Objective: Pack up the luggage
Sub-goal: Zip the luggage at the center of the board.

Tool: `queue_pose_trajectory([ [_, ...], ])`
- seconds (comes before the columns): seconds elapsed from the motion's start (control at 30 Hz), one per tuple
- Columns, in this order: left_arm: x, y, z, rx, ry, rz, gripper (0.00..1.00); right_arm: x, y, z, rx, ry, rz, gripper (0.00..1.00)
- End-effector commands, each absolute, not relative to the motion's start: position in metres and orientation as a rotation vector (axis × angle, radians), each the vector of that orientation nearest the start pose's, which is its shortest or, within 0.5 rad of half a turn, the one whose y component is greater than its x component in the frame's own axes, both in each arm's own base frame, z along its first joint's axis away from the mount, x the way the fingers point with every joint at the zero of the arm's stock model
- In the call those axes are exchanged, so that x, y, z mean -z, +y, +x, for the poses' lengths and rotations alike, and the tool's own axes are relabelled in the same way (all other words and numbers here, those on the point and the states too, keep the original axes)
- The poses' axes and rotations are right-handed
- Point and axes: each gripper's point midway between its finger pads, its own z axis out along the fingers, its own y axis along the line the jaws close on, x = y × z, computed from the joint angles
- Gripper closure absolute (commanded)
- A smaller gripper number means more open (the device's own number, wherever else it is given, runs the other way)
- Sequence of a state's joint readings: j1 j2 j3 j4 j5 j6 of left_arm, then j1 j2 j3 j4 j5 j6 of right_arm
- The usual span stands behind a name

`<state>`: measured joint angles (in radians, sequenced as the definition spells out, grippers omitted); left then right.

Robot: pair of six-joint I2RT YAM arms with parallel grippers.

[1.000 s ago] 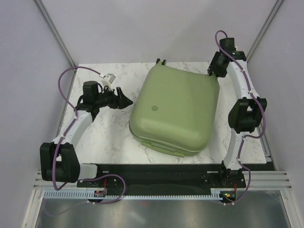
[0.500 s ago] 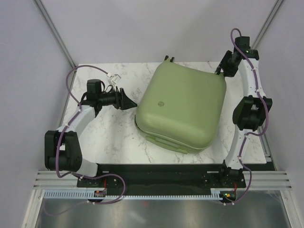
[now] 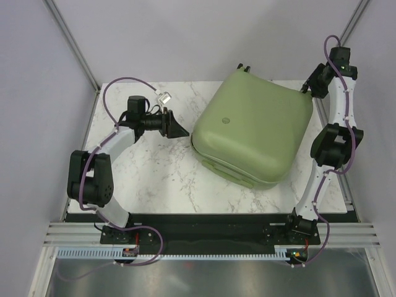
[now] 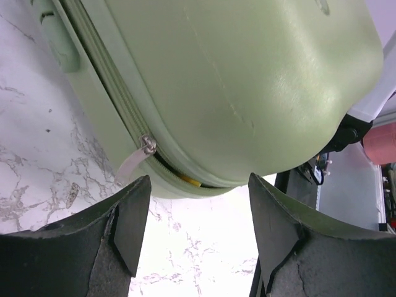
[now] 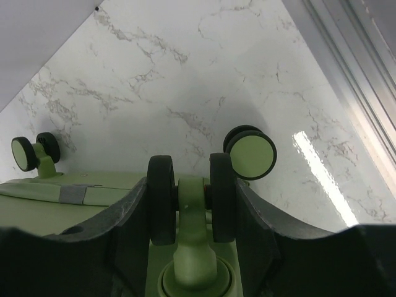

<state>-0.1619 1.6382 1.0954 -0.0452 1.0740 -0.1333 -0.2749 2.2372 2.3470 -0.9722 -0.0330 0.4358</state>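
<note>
The luggage (image 3: 257, 133), a pale sage-green hard-shell case, lies flat and skewed on the right half of the table, lid on top. My right gripper (image 3: 307, 89) is at its far right corner, shut on a caster wheel (image 5: 192, 198), one finger pressed on each black tyre. Two more casters (image 5: 250, 154) (image 5: 28, 153) show beyond. My left gripper (image 3: 184, 131) stands open just left of the case's left corner, apart from it, nothing between its fingers. In the left wrist view the luggage (image 4: 247, 80) fills the top; its zipper pull (image 4: 139, 158) hangs at a short unzipped gap where something yellow (image 4: 189, 180) shows.
A white marble table (image 3: 148, 173) is enclosed by grey walls at back and sides. A black base rail (image 3: 204, 226) runs along the near edge. The table's right edge with its metal rail (image 5: 359, 93) lies close to the held caster.
The luggage has slid right and away and turned, drawn by the right gripper on its caster. My left gripper has followed it rightward across the table.
</note>
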Motion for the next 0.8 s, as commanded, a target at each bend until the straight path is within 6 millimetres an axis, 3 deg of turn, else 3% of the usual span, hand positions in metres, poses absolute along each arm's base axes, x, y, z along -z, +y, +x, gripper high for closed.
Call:
queue_pose_trajectory([
  [0.0, -0.190, -0.221, 0.361, 1.306, 1.861, 0.777, 0.29, -0.215, -0.183, 0.562, -0.015, 2.111, 0.851, 1.00],
  [0.03, -0.187, -0.221, 0.363, 1.296, 1.859, 0.785, 0.29, -0.215, -0.180, 0.564, -0.036, 2.111, 0.843, 1.00],
  [0.07, -0.176, -0.223, 0.378, 1.279, 1.836, 0.834, 0.28, -0.210, -0.172, 0.569, -0.100, 2.117, 0.820, 1.00],
  [0.17, -0.175, -0.224, 0.387, 1.258, 1.812, 0.861, 0.28, -0.207, -0.168, 0.572, -0.130, 2.119, 0.810, 1.00],
  [0.33, -0.157, -0.225, 0.403, 1.236, 1.807, 0.892, 0.28, -0.201, -0.158, 0.576, -0.206, 2.134, 0.780, 1.00],
  [0.43, -0.146, -0.225, 0.404, 1.260, 1.826, 0.885, 0.27, -0.199, -0.155, 0.577, -0.226, 2.136, 0.774, 1.00],
  [0.77, -0.143, -0.235, 0.396, 1.413, 1.794, 0.890, 0.27, -0.185, -0.153, 0.573, -0.226, 2.169, 0.770, 1.00],
])
